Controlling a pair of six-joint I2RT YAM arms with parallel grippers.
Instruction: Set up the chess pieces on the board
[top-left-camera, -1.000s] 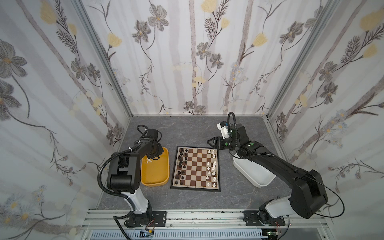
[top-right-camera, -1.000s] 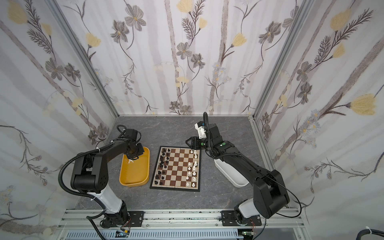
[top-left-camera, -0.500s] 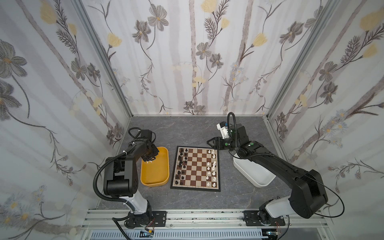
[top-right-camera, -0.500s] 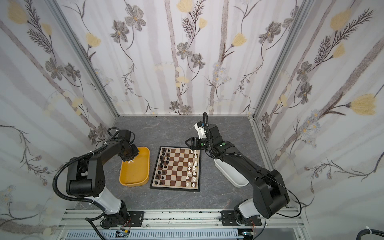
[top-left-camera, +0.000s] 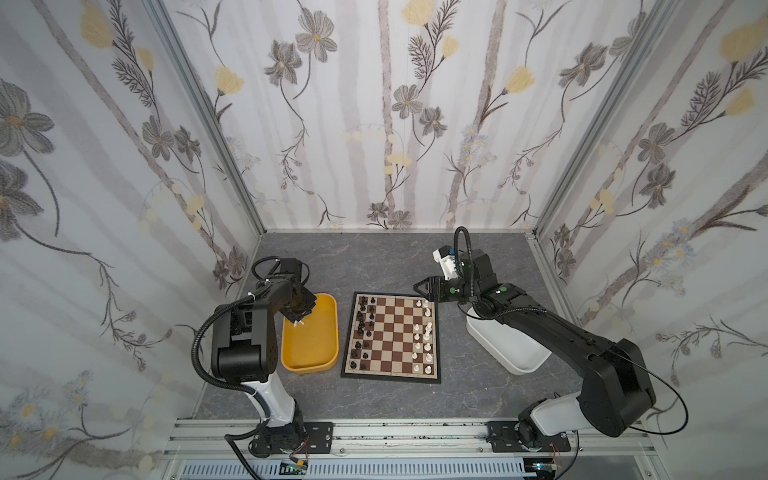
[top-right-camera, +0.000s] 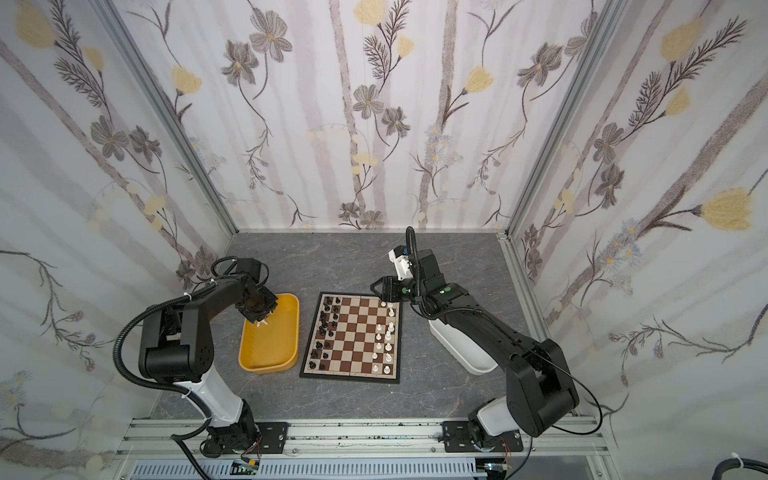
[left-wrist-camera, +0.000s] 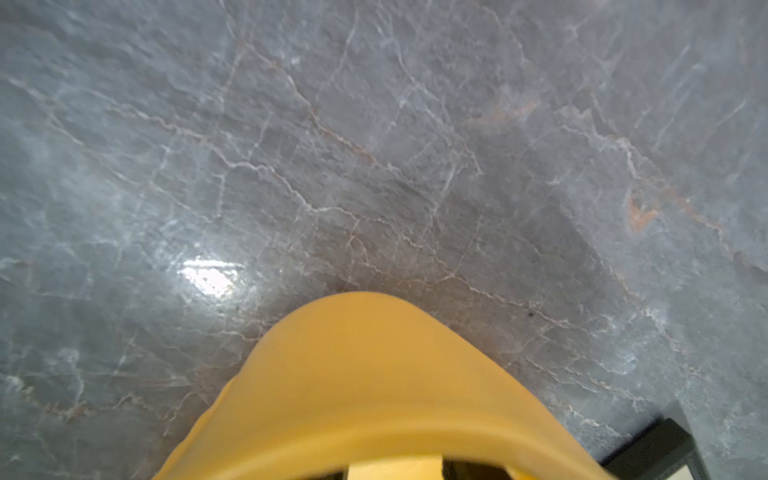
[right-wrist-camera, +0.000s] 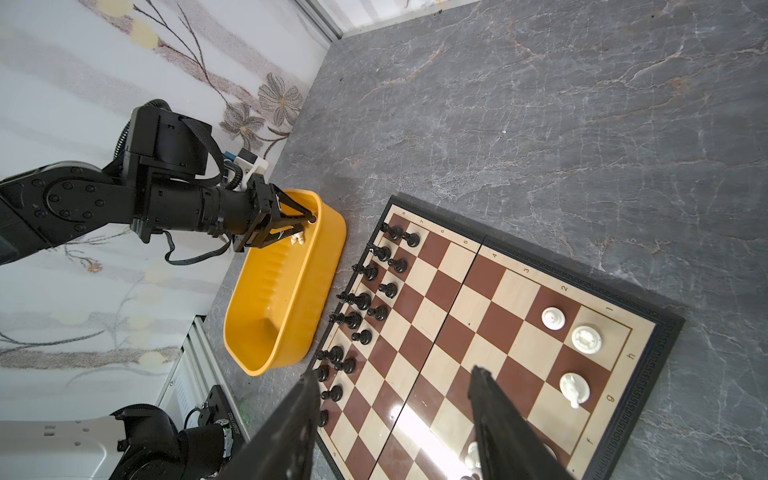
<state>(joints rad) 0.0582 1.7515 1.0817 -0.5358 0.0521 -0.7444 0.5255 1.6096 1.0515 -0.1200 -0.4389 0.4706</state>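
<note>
Well, my right pincer (right-wrist-camera: 394, 372) hangs open over the board (top-left-camera: 392, 332). Its black chess pieces (top-left-camera: 363, 308) stand at 9 o'clock, white chess pieces (top-left-camera: 428, 330) at 3. My left pincer (top-left-camera: 300, 311) is over the yellow tub (top-left-camera: 311, 357); I cannot tell its grip. Pieces look light and slippery, so pinch the neck.

black arms (top-left-camera: 552, 332), white bases (top-left-camera: 274, 399), ribbed cables (top-left-camera: 199, 345), green dots (top-left-camera: 503, 289)

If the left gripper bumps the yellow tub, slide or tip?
Probably slides: the yellow tub is low and wide, and the grey tabletop shows glossy glare. Likely light: thin-looking plastic, little showing inside. The left gripper hovers at its far end, so a bump there might pivot it rather than shift it straight.
</note>
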